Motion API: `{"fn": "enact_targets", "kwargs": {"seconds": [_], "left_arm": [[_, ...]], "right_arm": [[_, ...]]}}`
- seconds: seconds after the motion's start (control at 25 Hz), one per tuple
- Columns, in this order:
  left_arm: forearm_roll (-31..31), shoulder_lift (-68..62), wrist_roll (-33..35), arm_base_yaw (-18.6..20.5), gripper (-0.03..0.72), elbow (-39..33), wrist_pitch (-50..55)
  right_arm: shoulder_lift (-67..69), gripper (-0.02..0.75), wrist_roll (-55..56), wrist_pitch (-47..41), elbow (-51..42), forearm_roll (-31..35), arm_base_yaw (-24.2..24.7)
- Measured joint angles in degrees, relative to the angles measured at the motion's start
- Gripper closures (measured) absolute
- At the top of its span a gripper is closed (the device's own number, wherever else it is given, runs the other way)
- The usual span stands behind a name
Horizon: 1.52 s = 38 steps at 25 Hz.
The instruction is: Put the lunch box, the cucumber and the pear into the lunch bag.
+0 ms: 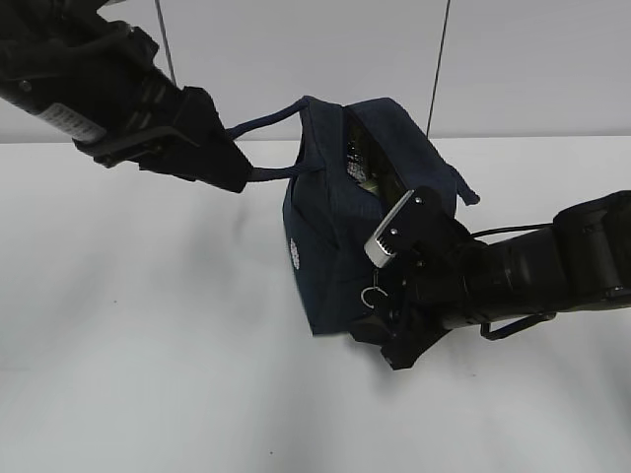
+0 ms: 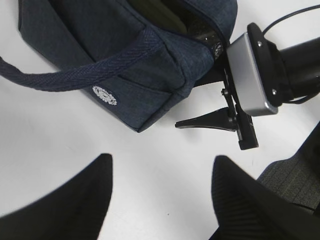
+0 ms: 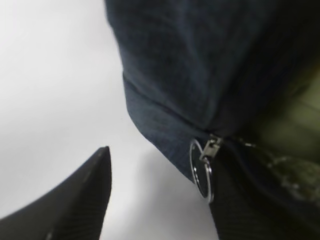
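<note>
Item one, the lunch bag [image 1: 330,256]: dark navy fabric, standing on the white table [image 1: 148,374] at mid-scene, its top open, a white round logo [image 1: 294,256] on its left face. Inside the opening I see only dark, glinting shapes; what they are I cannot tell. Item two, my left gripper [image 1: 237,169]: at the far left of the bag, raised above the table, its tip at the bag's loop handle [image 1: 271,148], which stretches out leftward; whether I pinch the handle or merely meet it I cannot tell, though my left wrist view shows both fingers [image 2: 65,200] spread apart with bare table between them. Item three, my right gripper [image 1: 380,315]: low against the bag's near right corner, where the metal ring pull [image 3: 201,170] of the zipper hangs. My right wrist view shows the ring just beside one finger [image 3: 75,205], with a clear gap between the two fingers, so the jaws stand apart.
</note>
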<state>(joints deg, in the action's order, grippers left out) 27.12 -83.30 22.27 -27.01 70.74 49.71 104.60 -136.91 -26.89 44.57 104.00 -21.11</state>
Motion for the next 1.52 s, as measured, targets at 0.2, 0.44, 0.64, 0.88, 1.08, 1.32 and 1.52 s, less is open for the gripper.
{"fn": "enact_targets", "kwargs": {"seconds": [0.2, 0.44, 0.64, 0.88, 1.08, 1.32, 1.52], "left_arm": [[0.0, 0.0, 0.0, 0.0, 0.254, 0.0, 0.07], [0.0, 0.0, 0.0, 0.0, 0.254, 0.0, 0.24], [0.0, 0.0, 0.0, 0.0, 0.254, 0.0, 0.41], [0.0, 0.0, 0.0, 0.0, 0.254, 0.0, 0.71], [0.0, 0.0, 0.0, 0.0, 0.254, 0.0, 0.77], [0.0, 0.0, 0.0, 0.0, 0.254, 0.0, 0.77], [-0.05, 0.35, 0.0, 0.0, 0.254, 0.0, 0.82]], "right_arm": [[0.0, 0.452, 0.0, 1.14, 0.26, 0.0, 0.0], [0.0, 0.65, 0.0, 2.92, 0.37, 0.0, 0.0], [0.0, 0.728, -0.03, 4.92, 0.37, 0.0, 0.0], [0.0, 0.748, 0.08, 5.26, 0.37, 0.05, 0.0], [-1.03, 0.754, 3.59, 6.26, 0.37, -0.69, 0.0], [-4.11, 0.754, 19.45, 6.53, 0.37, -14.02, 0.0], [-6.48, 0.754, 34.63, 4.51, 0.37, -28.5, 0.0]]}}
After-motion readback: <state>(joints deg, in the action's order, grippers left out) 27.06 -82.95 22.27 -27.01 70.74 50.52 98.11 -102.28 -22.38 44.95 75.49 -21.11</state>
